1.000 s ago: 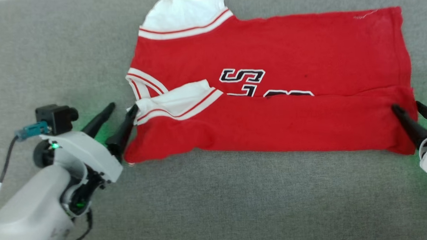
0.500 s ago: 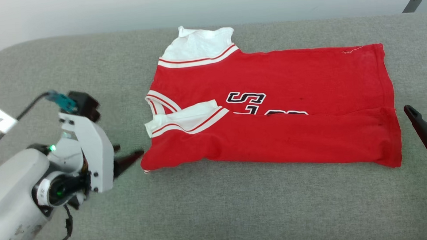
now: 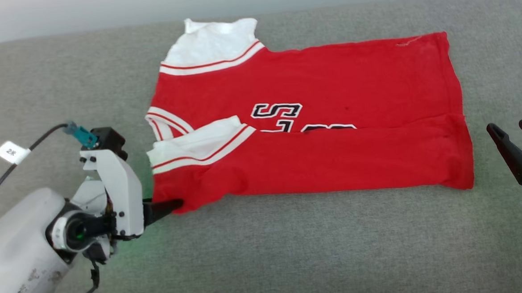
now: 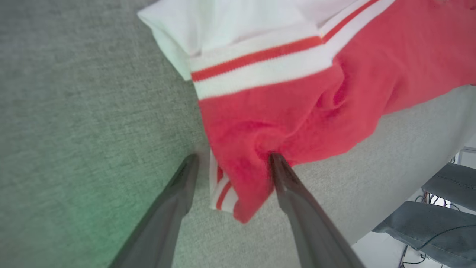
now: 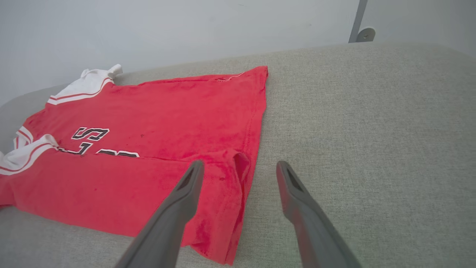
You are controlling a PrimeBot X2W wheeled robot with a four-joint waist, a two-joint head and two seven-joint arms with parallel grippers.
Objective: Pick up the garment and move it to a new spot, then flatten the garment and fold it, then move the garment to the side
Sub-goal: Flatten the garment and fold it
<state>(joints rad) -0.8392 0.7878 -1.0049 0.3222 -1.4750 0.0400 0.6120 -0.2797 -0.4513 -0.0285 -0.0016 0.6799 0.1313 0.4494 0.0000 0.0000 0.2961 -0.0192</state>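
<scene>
Left pincer (image 4: 233, 158) now against garment (image 3: 329, 85) (spread)

A robot lab, it seems: a bench (image 3: 267, 262) padded in grey cloth stands against a bare white wall (image 5: 186, 29), a metal strut (image 5: 359, 22) behind its far edge. Past the bench's edge, loose cables (image 4: 407, 257) trail by a person's jeans-clad legs (image 4: 442, 223).

Soft, even light all over the grey cushion (image 3: 267, 262), barely a shadow under the garment (image 3: 313, 117). Green glow pooling on the cushion by the left gripper (image 4: 232, 158) (a green lamp (image 3: 75, 232) is lit on that wrist). Left wrist view looks washed and soft; the fingers (image 4: 163, 223) up close are blurred.
</scene>
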